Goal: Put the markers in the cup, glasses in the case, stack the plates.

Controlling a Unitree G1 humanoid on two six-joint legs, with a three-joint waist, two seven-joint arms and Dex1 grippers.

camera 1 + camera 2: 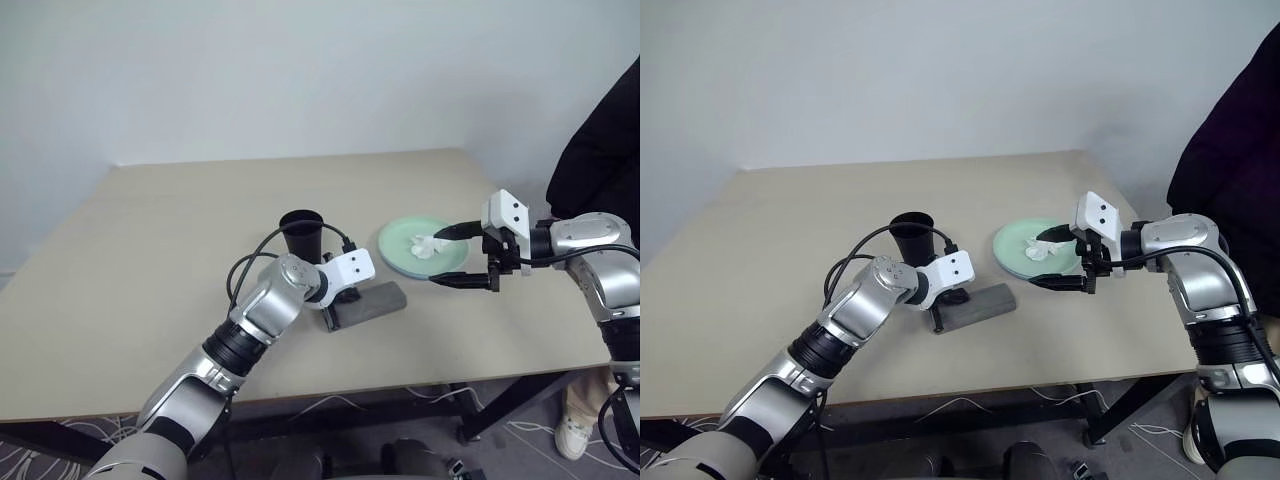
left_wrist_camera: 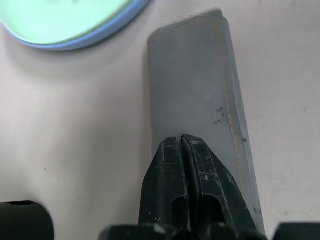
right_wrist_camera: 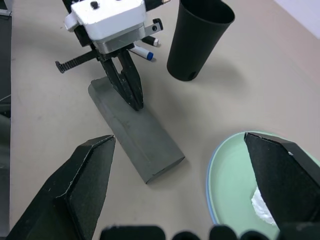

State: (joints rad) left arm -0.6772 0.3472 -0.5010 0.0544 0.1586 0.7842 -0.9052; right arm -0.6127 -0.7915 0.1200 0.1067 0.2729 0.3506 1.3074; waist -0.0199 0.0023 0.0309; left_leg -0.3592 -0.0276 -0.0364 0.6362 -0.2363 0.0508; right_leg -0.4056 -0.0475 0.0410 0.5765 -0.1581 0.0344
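On a tan table, the grey case lies closed and flat, with the left gripper pressed tip-down on its lid, its two black fingers drawn tight together and holding nothing. Just behind the case stands the black cup, upright; a blue-capped marker lies on the tabletop beside it, partly hidden under the left wrist (its full length cannot be made out). A black cable loops off that wrist and crosses in front of the cup.

To the right of the case, near but apart from it, sit the plates, the mint green one nested on the light blue one, whose rim shows as a thin edge around it. A crumpled white tissue rests on the green plate. The right gripper hangs over the plates' right edge, its fingers spread wide with one above the tissue and one below the rim line, gripping nothing. A person in dark clothing stands at the table's far right corner.
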